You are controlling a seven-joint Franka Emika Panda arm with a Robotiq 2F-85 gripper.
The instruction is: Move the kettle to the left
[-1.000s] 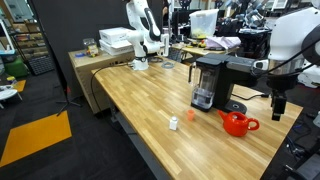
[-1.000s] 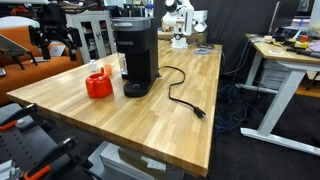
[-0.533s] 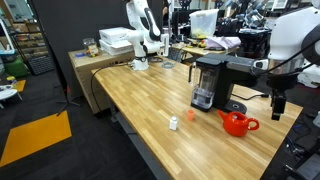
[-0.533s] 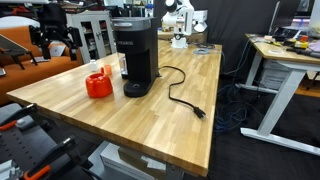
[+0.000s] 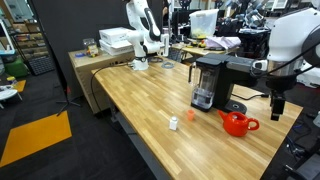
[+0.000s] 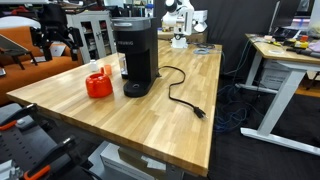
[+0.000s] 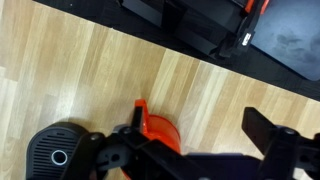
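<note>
The small red-orange kettle [image 5: 237, 123] sits on the wooden table next to the tall black coffee maker [image 5: 208, 80]; it also shows in an exterior view [image 6: 98, 85]. My gripper [image 5: 279, 105] hangs above the table near its edge, beside and higher than the kettle; it shows too in an exterior view [image 6: 55, 38]. In the wrist view the kettle [image 7: 155, 130] lies below, partly hidden by one finger; the gripper [image 7: 200, 135] is open and empty, its jaws spread wide over bare wood.
A tiny white cup-like item [image 5: 174, 123] stands on the table in front of the coffee maker. The coffee maker's black power cord [image 6: 183, 98] trails across the table. A white robot arm [image 5: 143, 25] and cluttered desks stand behind.
</note>
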